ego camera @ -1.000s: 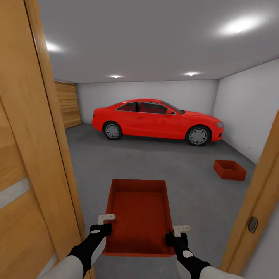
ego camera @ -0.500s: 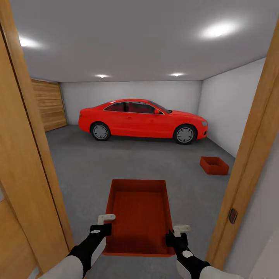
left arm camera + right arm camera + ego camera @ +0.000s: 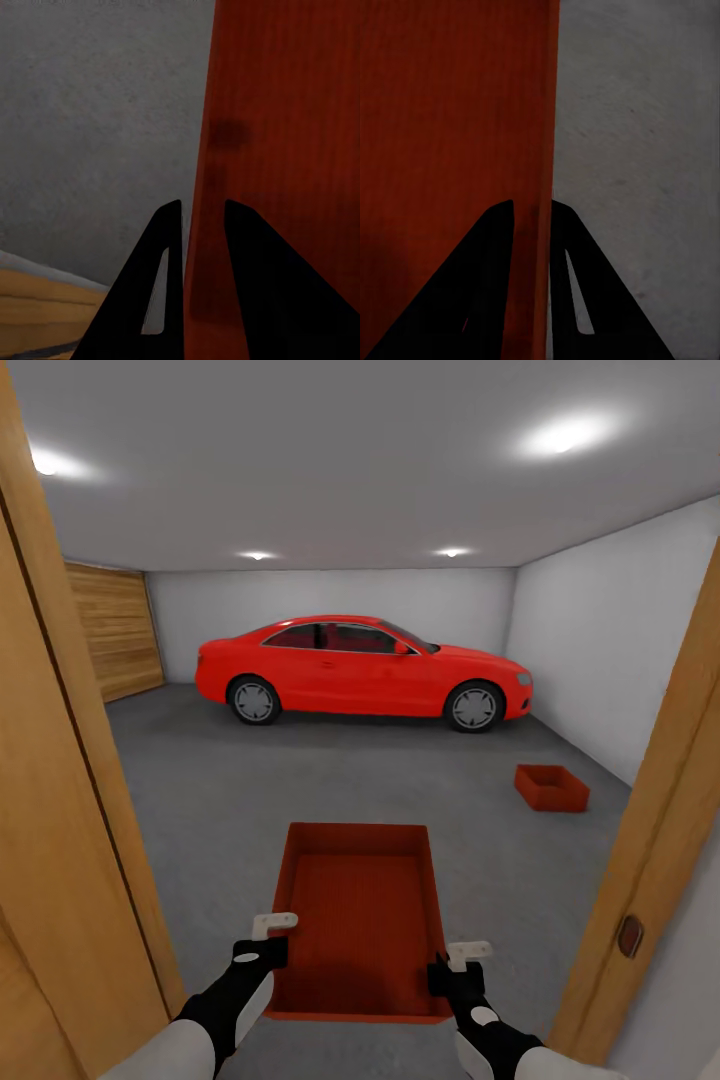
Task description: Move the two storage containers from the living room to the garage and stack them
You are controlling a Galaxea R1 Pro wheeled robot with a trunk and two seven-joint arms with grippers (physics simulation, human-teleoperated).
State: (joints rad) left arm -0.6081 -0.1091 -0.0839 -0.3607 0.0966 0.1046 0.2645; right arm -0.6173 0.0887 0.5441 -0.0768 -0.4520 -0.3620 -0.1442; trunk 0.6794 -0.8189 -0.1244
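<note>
Mid-carry of the second storage container (image 3: 362,915), at the threshold of the garage. Held level out in front, between the wooden door frame posts (image 3: 70,860), above the dark grey floor (image 3: 300,780). Left end effector (image 3: 268,938) pinching the container's left wall; in the left wrist view, two dark fingers (image 3: 169,247) straddling the thin orange-red wall (image 3: 206,225). Right end effector (image 3: 458,960) pinching the right wall likewise, one finger (image 3: 499,240) inside the tray and one outside. Both grips near the container's near end, so most of its length reaching forward unsupported.

First storage container (image 3: 551,787) already down on the floor, to the right of the carried one and farther into the room, near the white right-hand wall (image 3: 600,650), in front of the red car (image 3: 360,672) and well apart from it.

Judged step: transport, stacking not yet done. Next move likely: clear the door frame, roll forward and to the right toward the floor container, stop just short of it, line up the long sides, lower the held tray squarely onto it, then release both sides together. Main risk: clipping the right door post on the turn.
</note>
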